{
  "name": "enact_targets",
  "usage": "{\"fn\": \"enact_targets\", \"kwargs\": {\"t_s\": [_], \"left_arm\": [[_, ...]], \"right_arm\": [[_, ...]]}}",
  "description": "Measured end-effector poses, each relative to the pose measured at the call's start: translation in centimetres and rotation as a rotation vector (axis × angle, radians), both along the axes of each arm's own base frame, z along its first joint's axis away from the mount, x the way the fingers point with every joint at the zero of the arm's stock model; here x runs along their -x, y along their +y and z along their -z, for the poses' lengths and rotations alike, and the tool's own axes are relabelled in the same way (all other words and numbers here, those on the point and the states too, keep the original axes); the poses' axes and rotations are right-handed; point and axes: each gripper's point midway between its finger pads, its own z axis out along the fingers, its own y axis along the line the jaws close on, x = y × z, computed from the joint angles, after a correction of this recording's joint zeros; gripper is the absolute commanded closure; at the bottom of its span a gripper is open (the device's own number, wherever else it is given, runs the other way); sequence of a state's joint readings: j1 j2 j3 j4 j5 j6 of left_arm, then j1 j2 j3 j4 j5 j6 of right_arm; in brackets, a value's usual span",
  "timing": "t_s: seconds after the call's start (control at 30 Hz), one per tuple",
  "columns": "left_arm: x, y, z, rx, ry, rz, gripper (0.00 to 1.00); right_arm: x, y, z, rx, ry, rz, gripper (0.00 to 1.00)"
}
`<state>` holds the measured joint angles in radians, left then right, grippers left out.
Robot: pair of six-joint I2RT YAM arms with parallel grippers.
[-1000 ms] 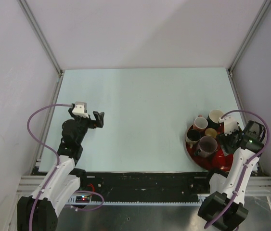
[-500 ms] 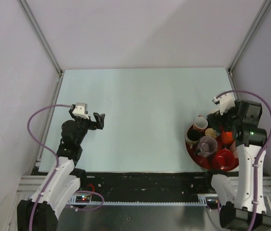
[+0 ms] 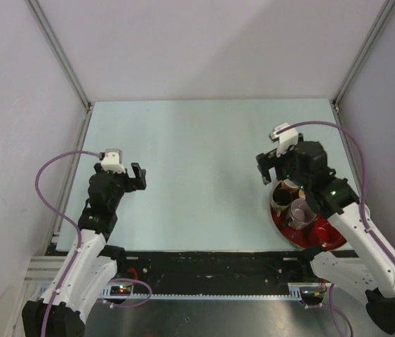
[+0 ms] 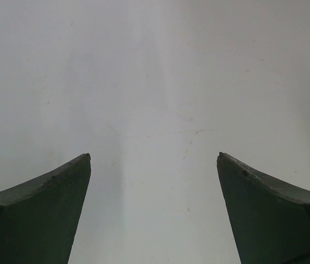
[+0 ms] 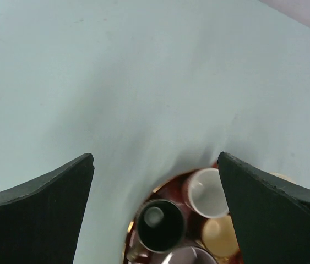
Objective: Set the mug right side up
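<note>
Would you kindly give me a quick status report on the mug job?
Left gripper open over table. Right gripper open above red tray edge. Mugs on tray, none held. Path clear.

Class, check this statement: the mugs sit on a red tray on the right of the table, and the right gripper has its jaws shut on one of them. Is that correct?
Not quite. The right gripper has its jaws open and holds nothing, as the right wrist view shows. The mugs do sit on a red tray on the right of the table.
</note>
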<state>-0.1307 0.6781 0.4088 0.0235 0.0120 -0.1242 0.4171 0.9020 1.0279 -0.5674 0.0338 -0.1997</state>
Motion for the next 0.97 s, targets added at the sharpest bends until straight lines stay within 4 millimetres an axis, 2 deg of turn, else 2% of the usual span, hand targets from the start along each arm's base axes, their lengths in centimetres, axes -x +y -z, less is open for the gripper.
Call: {"fn": "enact_targets", "kwargs": {"t_s": [0.07,0.13,0.23,0.33,0.47,0.57,0.7,0.97], "left_arm": [[0.4,0.9,0.7,-0.007,0.032,-0.053,0.00],[0.9,1.9,1.1,-0.018,0.053,-0.108,0.00],[1.5,3.3,1.0,-0.039,0.052,-0.176,0.00],[1.9,4.2,0.7,-0.053,0.040,-0.224,0.00],[2.1,5.0,0.7,-0.065,0.042,-0.255,0.00],[2.2,5.5,1.0,-0.066,0.054,-0.273,0.00],[2.2,5.6,1.1,-0.057,0.060,-0.277,0.00],[2.6,4.6,1.1,-0.026,0.065,-0.229,0.00]], "right_arm": [[0.2,1.7,1.0,-0.015,-0.016,-0.019,0.00],[0.5,2.2,2.6,-0.034,-0.024,-0.016,0.01],[1.3,1.3,4.8,-0.070,-0.039,0.017,0.01],[2.0,-0.7,6.2,-0.128,-0.074,0.087,0.01],[2.3,-3.8,6.4,-0.212,-0.139,0.202,0.01],[2.8,-5.4,6.7,-0.262,-0.182,0.244,0.00],[3.3,-6.1,7.2,-0.295,-0.215,0.255,0.01],[3.2,-5.6,7.7,-0.311,-0.208,0.226,0.00]]}}
